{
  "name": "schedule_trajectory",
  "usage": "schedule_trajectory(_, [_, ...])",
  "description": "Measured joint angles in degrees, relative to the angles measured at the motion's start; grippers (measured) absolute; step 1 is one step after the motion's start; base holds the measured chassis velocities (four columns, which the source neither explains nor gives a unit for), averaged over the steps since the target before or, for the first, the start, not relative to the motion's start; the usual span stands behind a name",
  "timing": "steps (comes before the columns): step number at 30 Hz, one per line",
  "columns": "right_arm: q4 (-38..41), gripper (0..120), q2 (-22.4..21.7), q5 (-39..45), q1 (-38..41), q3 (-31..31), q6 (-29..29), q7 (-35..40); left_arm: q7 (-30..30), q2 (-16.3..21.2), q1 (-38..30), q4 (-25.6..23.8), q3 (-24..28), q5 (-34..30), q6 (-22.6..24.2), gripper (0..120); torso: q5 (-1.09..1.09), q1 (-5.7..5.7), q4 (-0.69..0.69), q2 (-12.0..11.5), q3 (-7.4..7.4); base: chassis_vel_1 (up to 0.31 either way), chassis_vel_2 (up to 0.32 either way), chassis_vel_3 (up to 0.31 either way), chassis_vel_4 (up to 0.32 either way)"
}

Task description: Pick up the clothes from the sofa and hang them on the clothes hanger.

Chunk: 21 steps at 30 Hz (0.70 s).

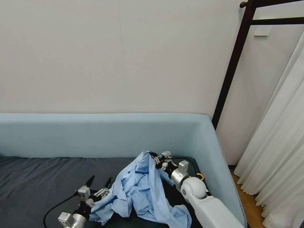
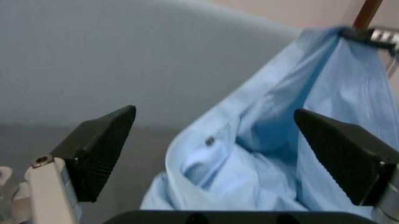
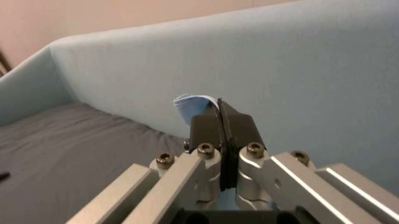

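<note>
A light blue shirt (image 1: 142, 192) lies crumpled on the dark grey sofa seat (image 1: 38, 185), with one part pulled up into a peak. My right gripper (image 1: 153, 157) is shut on that raised edge of the shirt (image 3: 190, 103), near the sofa's right end. My left gripper (image 1: 99, 182) stands open low at the shirt's left side, its black fingertips (image 2: 100, 149) spread wide before the blue cloth (image 2: 262, 154). The dark wooden clothes hanger stand (image 1: 235, 57) rises behind the sofa's right corner.
The pale blue sofa back (image 1: 95, 135) and right armrest (image 1: 223, 171) wall in the seat. White curtains (image 1: 280, 142) hang at the right. A plain wall (image 1: 118, 52) is behind. A black cable (image 1: 52, 211) trails by my left arm.
</note>
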<state>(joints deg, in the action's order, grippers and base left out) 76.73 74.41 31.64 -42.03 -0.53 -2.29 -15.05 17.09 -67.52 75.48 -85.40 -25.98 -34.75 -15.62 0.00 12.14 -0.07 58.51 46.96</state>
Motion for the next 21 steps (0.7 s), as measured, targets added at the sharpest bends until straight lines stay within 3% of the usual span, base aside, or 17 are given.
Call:
schedule_trajectory(4, [-0.49,0,0.89,-0.47,0.0,0.17,-0.38,0.3,-11.29,-3.0,1.72,-1.88,2.28,-4.44,5.48,100,0.0,0.0,0.02,0.0,0.0,0.0,0.0,0.0,0.0])
schedule_trajectory(10, [-1.59,0,1.33,-0.55,1.15,0.17,-1.65,0.75,-14.2,-4.6,3.49,-4.97,3.65,-5.62,8.88,100,0.01,0.0,0.01,0.0,0.0,0.0,0.0,0.0,0.0])
schedule_trajectory(21, [-3.31,0,1.25,-0.37,2.35,0.59,-2.13,1.03,-18.06,-6.41,-0.4,-2.09,7.27,-8.98,13.15,100,0.0,0.0,0.0,0.0,0.0,0.0,0.0,0.0,0.0])
